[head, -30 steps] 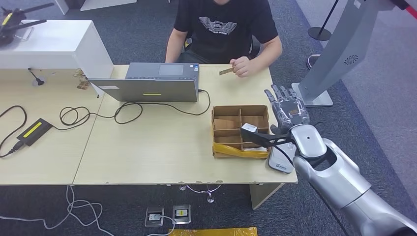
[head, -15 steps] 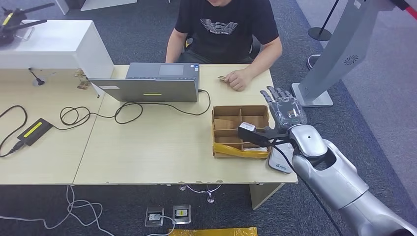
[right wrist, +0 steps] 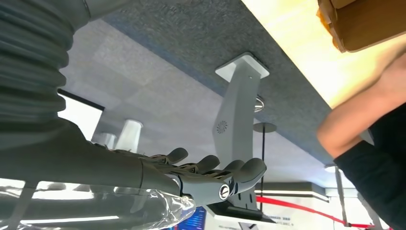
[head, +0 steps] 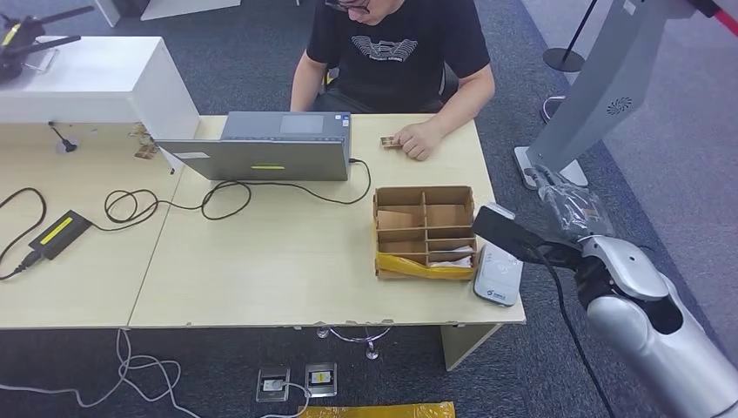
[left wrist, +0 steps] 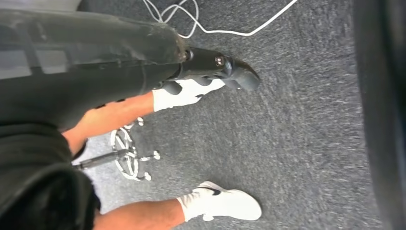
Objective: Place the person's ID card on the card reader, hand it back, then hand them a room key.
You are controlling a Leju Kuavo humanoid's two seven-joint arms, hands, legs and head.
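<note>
On the worktop (head: 261,261) a laptop (head: 265,148) stands at the far edge, before the seated person (head: 392,52). Right of it the person's hand (head: 416,139) rests on a card (head: 389,142). Nearer, a divided box (head: 425,231) sits beside a card reader (head: 499,274) at the right edge.

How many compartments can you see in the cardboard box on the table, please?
7, in two columns inside the cardboard box: three on the laptop side, four on the card reader side. The nearest ones are partly hidden.
</note>
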